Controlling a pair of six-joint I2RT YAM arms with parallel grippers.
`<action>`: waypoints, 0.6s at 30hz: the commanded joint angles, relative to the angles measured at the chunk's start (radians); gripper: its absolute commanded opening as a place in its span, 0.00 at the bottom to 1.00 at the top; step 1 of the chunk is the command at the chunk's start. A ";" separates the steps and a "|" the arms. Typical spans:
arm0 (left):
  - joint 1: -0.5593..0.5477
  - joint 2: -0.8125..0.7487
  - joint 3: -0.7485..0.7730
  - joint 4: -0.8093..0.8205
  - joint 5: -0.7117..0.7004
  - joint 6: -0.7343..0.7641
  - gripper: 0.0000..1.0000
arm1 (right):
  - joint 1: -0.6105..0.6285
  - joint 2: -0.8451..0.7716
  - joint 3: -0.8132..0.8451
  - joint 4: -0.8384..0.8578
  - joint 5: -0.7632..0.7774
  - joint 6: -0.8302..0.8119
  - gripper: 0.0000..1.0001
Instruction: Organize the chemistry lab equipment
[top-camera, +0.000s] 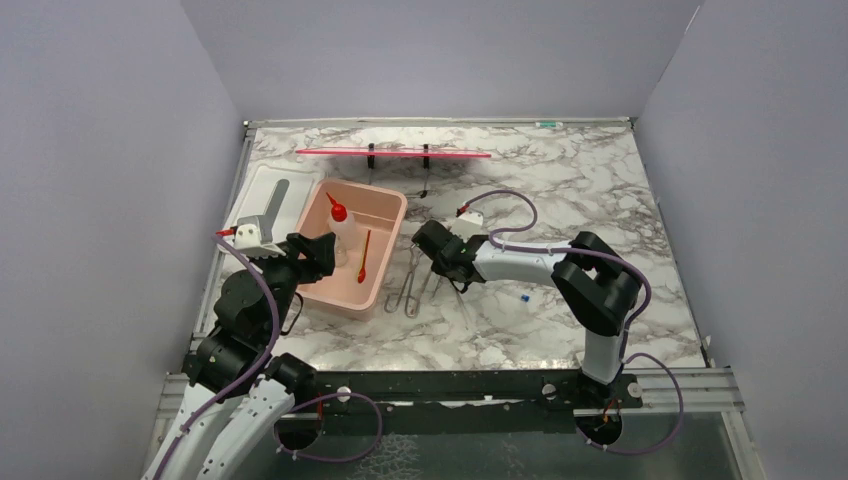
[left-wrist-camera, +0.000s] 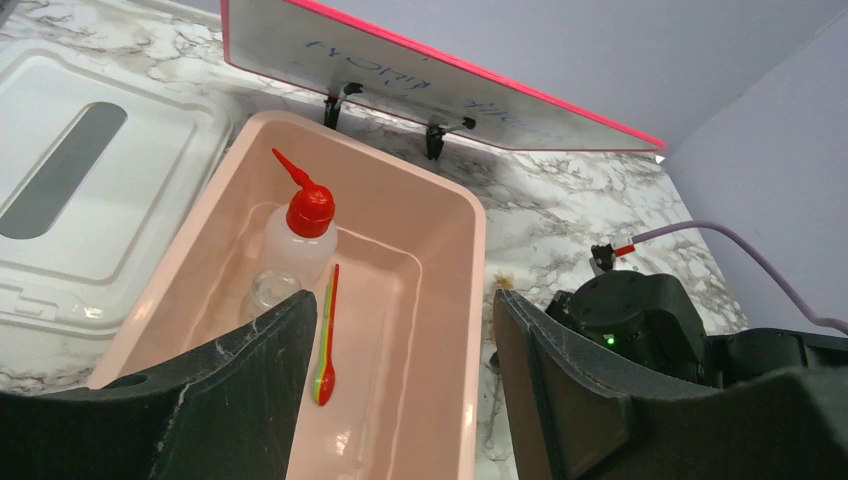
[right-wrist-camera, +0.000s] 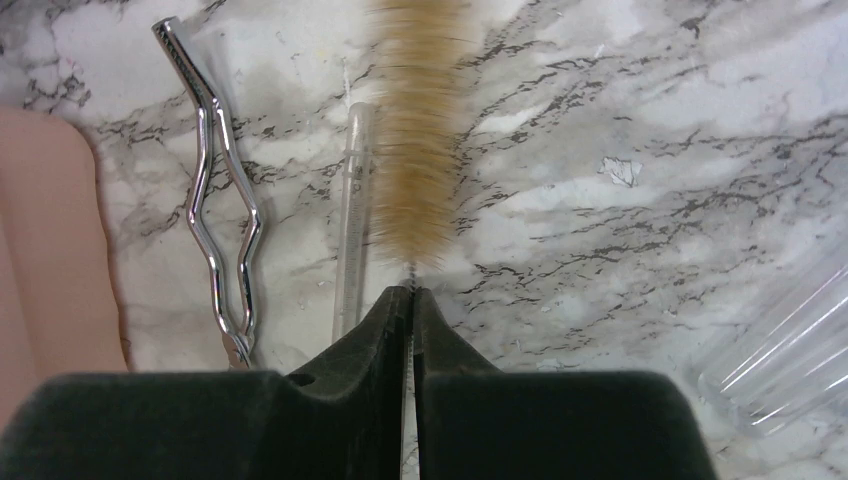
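— So, what is the right hand doing?
— Your right hand (right-wrist-camera: 412, 292) is clenched on the thin wire stem of the small brush (right-wrist-camera: 415, 130), and the tan bristles run out toward twelve o'clock. Gripping the bare stem makes sense, since the tuft would squash and slip. The bristles are blurred, so I cannot tell whether the brush is clear of the surface (right-wrist-camera: 620, 200).

— What's around it?
— In the wrist view the metal tongs (right-wrist-camera: 215, 190) lie at ten o'clock. A clear thin tube (right-wrist-camera: 350, 230) sits just beside the brush at eleven, and more glass tubes (right-wrist-camera: 790, 350) are at four.

— Where should it go?
— My guess is the pink tub (top-camera: 380, 200), at nine o'clock from that hand seen from overhead. The squeeze bottle (left-wrist-camera: 295, 250) with its red nozzle already lies inside, with a slim red tool (left-wrist-camera: 327, 335) just beside it.

— And the left hand?
— Your left hand (left-wrist-camera: 405, 310) is released, spread wide above the tub's near end and holding nothing. Parked there, it may crowd the drop.

— The room?
— It's a grey-veined marbled surface, boxed in by pale lilac walls (top-camera: 100, 150) on three sides. A pink-edged whiteboard (top-camera: 395, 153) stands on clips at twelve o'clock. A white lid (top-camera: 265, 195) lies at ten o'clock from the tub, and one blue-capped piece (top-camera: 524, 297) at four o'clock from the right hand.
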 joint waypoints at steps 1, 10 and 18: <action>-0.006 -0.021 -0.018 0.045 -0.045 0.003 0.68 | 0.001 0.020 0.041 -0.096 0.064 0.078 0.04; -0.010 -0.028 0.040 0.028 -0.088 0.047 0.68 | 0.006 -0.213 0.007 -0.040 -0.003 -0.016 0.01; -0.019 -0.038 0.137 -0.040 -0.190 0.113 0.67 | 0.088 -0.384 0.028 0.054 -0.097 -0.109 0.01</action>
